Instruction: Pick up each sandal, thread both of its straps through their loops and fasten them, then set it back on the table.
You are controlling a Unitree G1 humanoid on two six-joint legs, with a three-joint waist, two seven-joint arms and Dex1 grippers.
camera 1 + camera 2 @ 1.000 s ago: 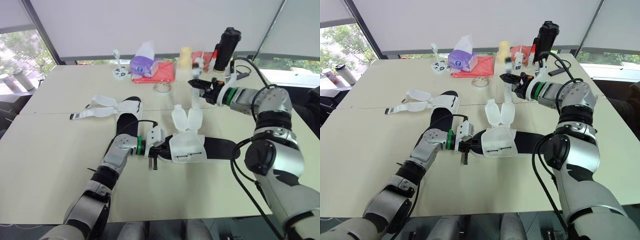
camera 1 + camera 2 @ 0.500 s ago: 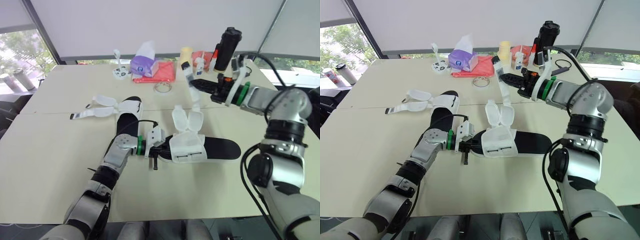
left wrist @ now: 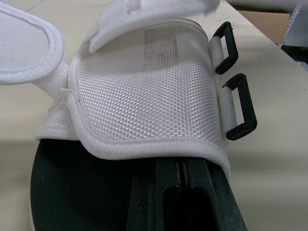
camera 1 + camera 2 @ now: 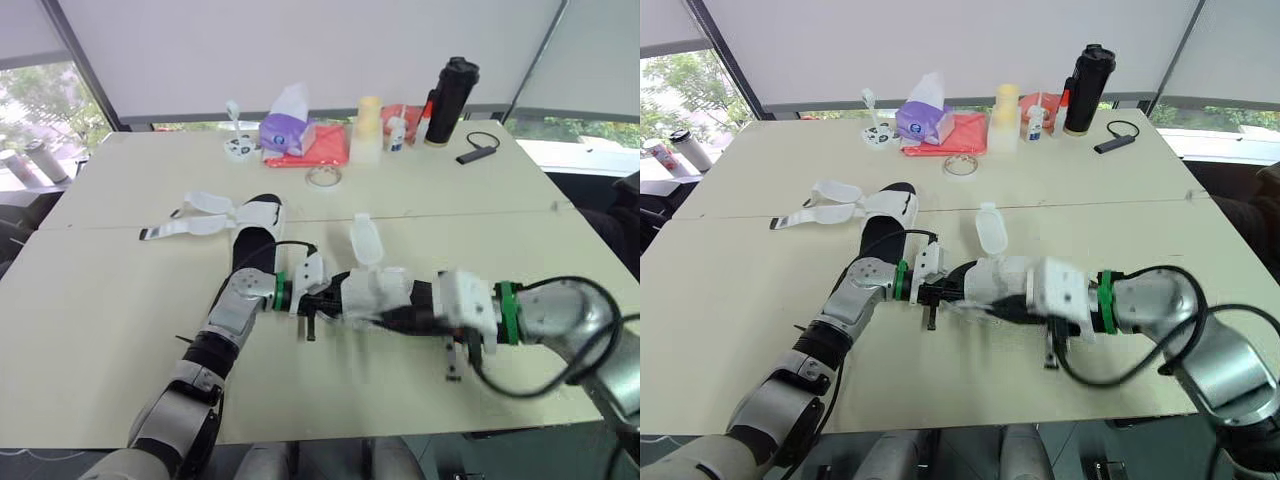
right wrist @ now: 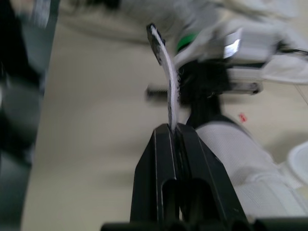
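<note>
Holding the sandal (image 3: 144, 86) by its sole in the shut left jaws on the bench (image 4: 120, 300), feed the strap (image 5: 169, 91) pinched in the closed right jaws flat into the black loops (image 3: 249, 108) beyond the left tips.

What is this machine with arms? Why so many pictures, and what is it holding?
It is a robot with two arms, each ending in a two-fingered hand. Two pictures come from cameras in its head, looking down at the table. The other two come from cameras on its wrists. The left hand pinches the edge of a black-and-white sandal. The right hand pinches that sandal's strap. A second sandal, a tissue box and a black bottle also sit on the table.
</note>
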